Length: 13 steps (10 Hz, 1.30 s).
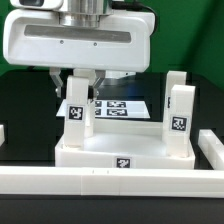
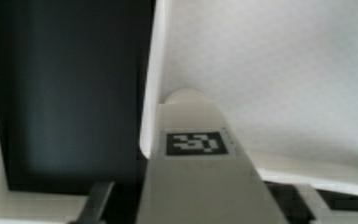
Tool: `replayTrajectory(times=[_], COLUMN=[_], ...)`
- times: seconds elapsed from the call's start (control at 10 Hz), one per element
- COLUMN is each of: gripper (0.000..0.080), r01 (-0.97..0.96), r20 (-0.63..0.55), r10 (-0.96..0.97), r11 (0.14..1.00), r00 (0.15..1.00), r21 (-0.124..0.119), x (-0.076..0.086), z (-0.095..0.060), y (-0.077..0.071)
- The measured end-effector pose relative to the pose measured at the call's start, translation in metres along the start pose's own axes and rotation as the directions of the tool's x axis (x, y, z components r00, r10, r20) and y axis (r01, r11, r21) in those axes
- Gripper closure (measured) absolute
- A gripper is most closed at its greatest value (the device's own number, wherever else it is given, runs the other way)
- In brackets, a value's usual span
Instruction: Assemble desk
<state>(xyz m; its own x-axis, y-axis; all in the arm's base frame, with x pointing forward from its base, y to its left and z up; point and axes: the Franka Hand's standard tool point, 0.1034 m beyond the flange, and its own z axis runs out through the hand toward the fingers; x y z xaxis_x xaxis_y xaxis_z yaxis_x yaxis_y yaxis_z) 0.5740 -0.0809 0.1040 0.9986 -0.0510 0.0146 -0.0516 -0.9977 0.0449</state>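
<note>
Lying across the near part of the black counter (image 1: 20,105), the desk slab (image 1: 95,152) is resting flat with a square tag (image 1: 123,162) on its front edge. It is sitting just behind, and seemingly against, the long white rail (image 1: 110,180) that is running along the front of the exterior view and turning back at the exterior view's right end.

Three legs are standing upright on the slab: one leg (image 1: 78,108) at the near corner on the exterior view's left, a second leg (image 1: 179,124) at the near corner on the exterior view's right, and a third leg (image 1: 177,82) showing behind the second. Each of the first two is showing a tag on its face.

The marker board (image 1: 118,107) is lying flat on the counter behind the slab, between the legs.

The arm's broad white wrist housing is hanging over the near left corner, and the gripper (image 1: 77,80) is reaching down around the top of the first leg. Its fingers seem to be pinching that leg, though the contact itself is partly hidden. In the wrist view, the tagged leg (image 2: 197,150) is rising close to the lens, with dark finger (image 2: 98,200) edges flanking it and the white slab (image 2: 282,70) filling the space beyond.
</note>
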Motion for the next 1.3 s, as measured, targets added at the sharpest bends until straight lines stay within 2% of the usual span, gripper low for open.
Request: replayTrajectory(times=[0.1,0.4,0.7,1.1,1.2,1.3], gripper=[0.0508,0.0508,0.0508,0.0508,0.0508,0.0508], r01=[-0.141,-0.460,-0.641,-0.785,-0.838,-0.885], r20=[-0.001,0.015,0.028,0.042,0.053,0.077], r10=[0.141,0.461,0.640,0.784,0.837,0.883], r11=[0.990,0.885,0.765,0.616,0.541,0.455], r00=[0.990,0.887,0.767,0.619,0.545,0.462], r21=[0.027,0.071,0.068,0.062,0.068,0.094], x=[-0.0003,0.0002,0.0010,0.0010,0.0010,0.0012], z=[0.0005,0.0018,0.0018,0.0020,0.0022,0.0028], y=[0.0018,0.0033,0.0019,0.0016,0.0019,0.0042])
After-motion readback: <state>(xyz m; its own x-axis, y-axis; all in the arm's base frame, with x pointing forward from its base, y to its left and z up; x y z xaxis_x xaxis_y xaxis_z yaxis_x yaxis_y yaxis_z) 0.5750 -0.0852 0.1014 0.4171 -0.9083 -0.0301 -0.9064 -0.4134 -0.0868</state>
